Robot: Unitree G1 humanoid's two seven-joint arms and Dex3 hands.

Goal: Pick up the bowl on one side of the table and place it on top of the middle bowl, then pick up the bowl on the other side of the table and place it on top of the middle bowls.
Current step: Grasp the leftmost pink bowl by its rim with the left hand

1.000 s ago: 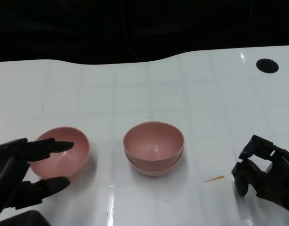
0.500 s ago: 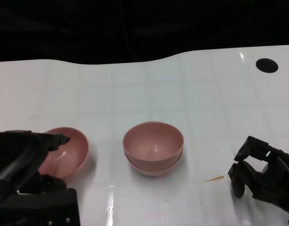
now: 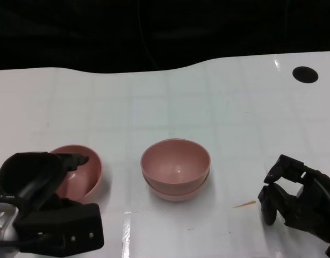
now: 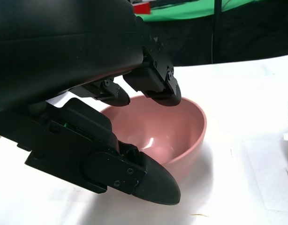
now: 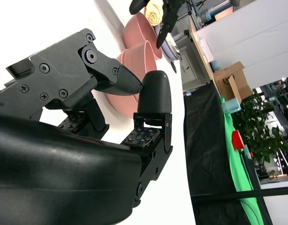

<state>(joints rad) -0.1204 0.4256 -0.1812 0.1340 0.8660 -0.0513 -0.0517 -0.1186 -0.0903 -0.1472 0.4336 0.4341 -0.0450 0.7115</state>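
Far left, near edge: our left hand (image 3: 41, 185) is straddling the near rim of the left bowl (image 3: 85, 173). In the left wrist view the upper fingers (image 4: 158, 86) are hanging over the bowl's (image 4: 174, 133) hollow while the thumb is sitting low outside the wall, so the rim is lying between them. We cannot tell whether they are pressing on it yet; the bowl is resting flat on the table (image 3: 208, 97), not lifted. We are judging this as setting up a rim pinch, which suits a thin-walled bowl.

Centre: the middle stack (image 3: 176, 167) is showing two pink bowls nested, the upper one sitting level and open upward. That is leaving the left bowl as the last to go on top.

Right, near edge: our right hand (image 3: 294, 196) is hovering low over the table, fingers curled in and holding nothing, well apart from the stack. We are reading that as parked out of the way. A small tan sliver (image 3: 244, 203) is lying just left of it.
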